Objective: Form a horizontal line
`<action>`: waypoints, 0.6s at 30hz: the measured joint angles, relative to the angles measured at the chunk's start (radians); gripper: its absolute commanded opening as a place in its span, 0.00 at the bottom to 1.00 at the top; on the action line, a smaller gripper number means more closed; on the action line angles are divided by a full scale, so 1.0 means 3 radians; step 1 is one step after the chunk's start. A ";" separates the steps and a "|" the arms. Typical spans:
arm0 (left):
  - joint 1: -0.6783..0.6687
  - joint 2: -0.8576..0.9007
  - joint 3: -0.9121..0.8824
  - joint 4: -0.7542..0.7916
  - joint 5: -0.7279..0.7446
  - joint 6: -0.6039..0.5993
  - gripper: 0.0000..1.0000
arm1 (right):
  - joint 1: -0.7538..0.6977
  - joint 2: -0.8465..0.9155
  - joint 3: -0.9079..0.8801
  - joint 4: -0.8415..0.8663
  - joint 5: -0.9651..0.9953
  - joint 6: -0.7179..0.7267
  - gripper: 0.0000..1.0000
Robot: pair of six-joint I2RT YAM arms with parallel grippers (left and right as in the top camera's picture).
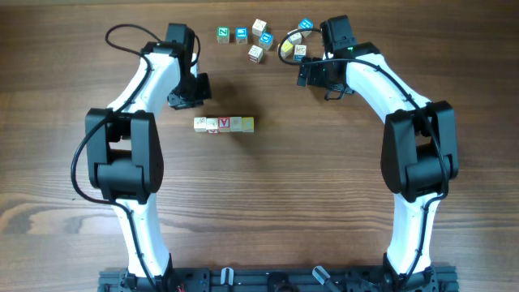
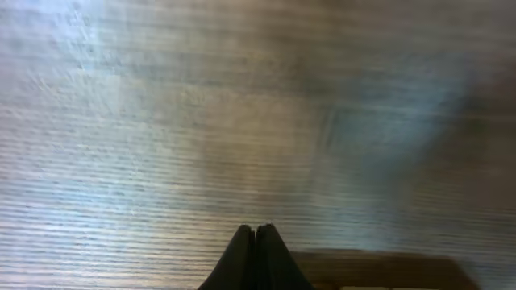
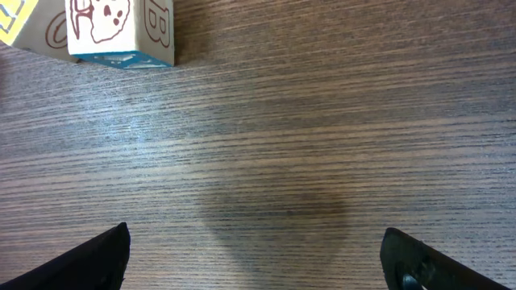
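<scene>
Several small letter blocks form a short horizontal row (image 1: 224, 124) in the middle of the wooden table. More loose blocks (image 1: 261, 38) lie scattered at the back. My left gripper (image 1: 187, 99) is shut and empty, just up and left of the row; its closed fingertips (image 2: 255, 235) show over bare wood. My right gripper (image 1: 312, 75) is open and empty beside the loose blocks at the back right; its fingers (image 3: 254, 250) spread wide over bare wood. A block with a blue edge and a red picture (image 3: 119, 31) sits ahead of it at the upper left.
A yellow-edged block (image 1: 294, 38) and a blue block (image 1: 306, 25) lie close to the right arm's wrist. A black rail (image 1: 276, 280) runs along the table's front edge.
</scene>
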 measured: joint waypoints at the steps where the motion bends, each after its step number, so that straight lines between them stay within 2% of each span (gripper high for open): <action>1: 0.0000 0.0000 -0.0033 -0.0001 0.0001 0.0001 0.04 | 0.0000 0.0000 0.0000 0.0000 0.0000 0.0000 1.00; 18: -0.0072 0.0003 -0.0058 -0.0142 0.0015 0.0027 0.04 | 0.0000 0.0000 0.0000 0.0000 0.0000 0.0000 1.00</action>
